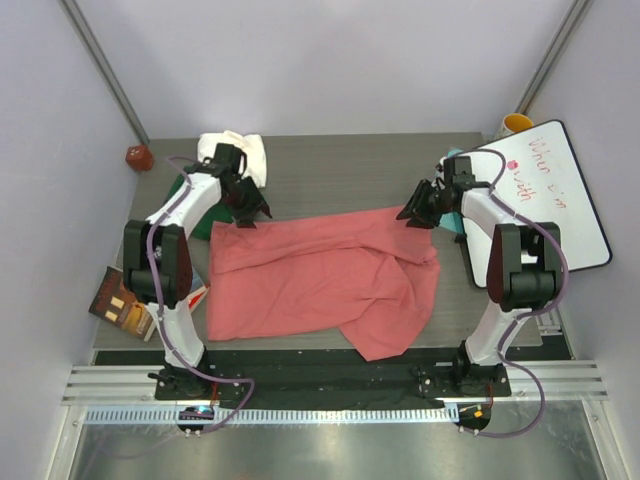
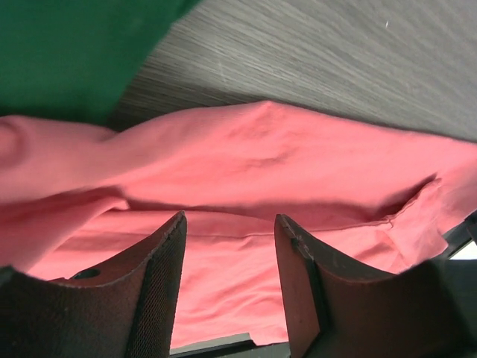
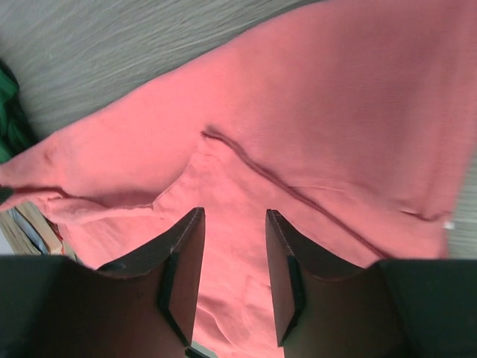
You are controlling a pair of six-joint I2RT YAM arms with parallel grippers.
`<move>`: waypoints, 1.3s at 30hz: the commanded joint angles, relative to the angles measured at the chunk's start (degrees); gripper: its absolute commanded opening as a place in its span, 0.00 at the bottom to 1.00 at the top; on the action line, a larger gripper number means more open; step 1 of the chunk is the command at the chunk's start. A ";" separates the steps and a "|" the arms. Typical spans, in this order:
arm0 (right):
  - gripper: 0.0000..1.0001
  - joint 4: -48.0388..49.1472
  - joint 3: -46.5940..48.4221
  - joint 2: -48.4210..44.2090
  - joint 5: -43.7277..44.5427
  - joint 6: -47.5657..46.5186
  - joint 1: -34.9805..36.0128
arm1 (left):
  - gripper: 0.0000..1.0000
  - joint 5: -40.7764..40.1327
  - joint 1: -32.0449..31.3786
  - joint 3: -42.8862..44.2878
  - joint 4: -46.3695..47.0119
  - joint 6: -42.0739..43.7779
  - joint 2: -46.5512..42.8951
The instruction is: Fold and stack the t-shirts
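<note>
The salmon-pink t-shirt (image 1: pixel 320 275) lies rumpled across the middle of the table, with a flap hanging toward the near edge. My left gripper (image 1: pixel 250 210) hovers over its far left corner, open, with only pink cloth (image 2: pixel 261 156) showing beneath the fingers. My right gripper (image 1: pixel 415 212) hovers over the far right corner, also open and empty above the pink cloth (image 3: pixel 335 112). A dark green t-shirt (image 1: pixel 200 215) lies under the left arm, its edge visible as the green t-shirt (image 2: pixel 67 52) in the left wrist view. A cream-white t-shirt (image 1: pixel 240 150) is bunched at the back left.
A whiteboard (image 1: pixel 550 190) with red writing lies at the right edge, a yellow cup (image 1: pixel 515 123) behind it. A small red object (image 1: pixel 138 157) sits at the back left corner. Glossy books (image 1: pixel 125 300) lie by the left arm's base.
</note>
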 commanded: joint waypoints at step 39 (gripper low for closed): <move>0.52 -0.34 8.36 11.06 1.95 -7.70 6.92 | 0.44 7.62 -4.15 4.97 1.99 3.31 9.98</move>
